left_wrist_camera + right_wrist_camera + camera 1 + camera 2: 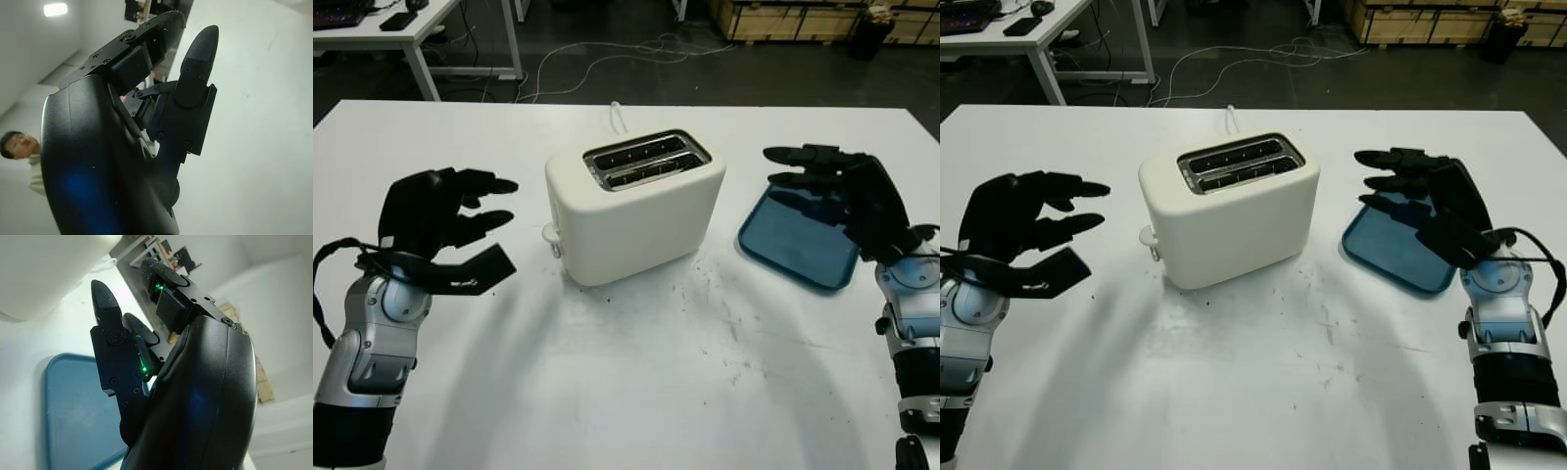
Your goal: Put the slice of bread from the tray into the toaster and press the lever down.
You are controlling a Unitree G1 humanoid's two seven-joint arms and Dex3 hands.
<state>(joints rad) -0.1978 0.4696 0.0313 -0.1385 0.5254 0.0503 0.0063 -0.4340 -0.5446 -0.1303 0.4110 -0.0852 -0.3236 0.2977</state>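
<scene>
Right robot hand [1410,186] hovers open above the blue tray [1386,245], holding nothing; left robot hand [445,211] hangs open over the white worktop [636,382], well apart from the cream two-slot toaster [631,211] on its lever side, also holding nothing. The tray's visible surface looks bare, no slice of bread can be made out on it, and the part under the right robot hand is hidden; both toaster slots [644,162] look dark, can't tell if anything sits inside. Risk: if bread is missing, the right robot hand closes on the bare tray and may drag or tip it. Risk on lever [551,238]: it sits low on the toaster's end face, so a push from the left robot hand could slide the light toaster toward the tray instead of latching. Views: head pair gives layout, slots, lever, cord going off the far edge. Right wrist view adds a close look at the tray floor [73,416] under the palm, with the toaster wall beside it. Left wrist view adds a person in the background, beyond the hand.
</scene>
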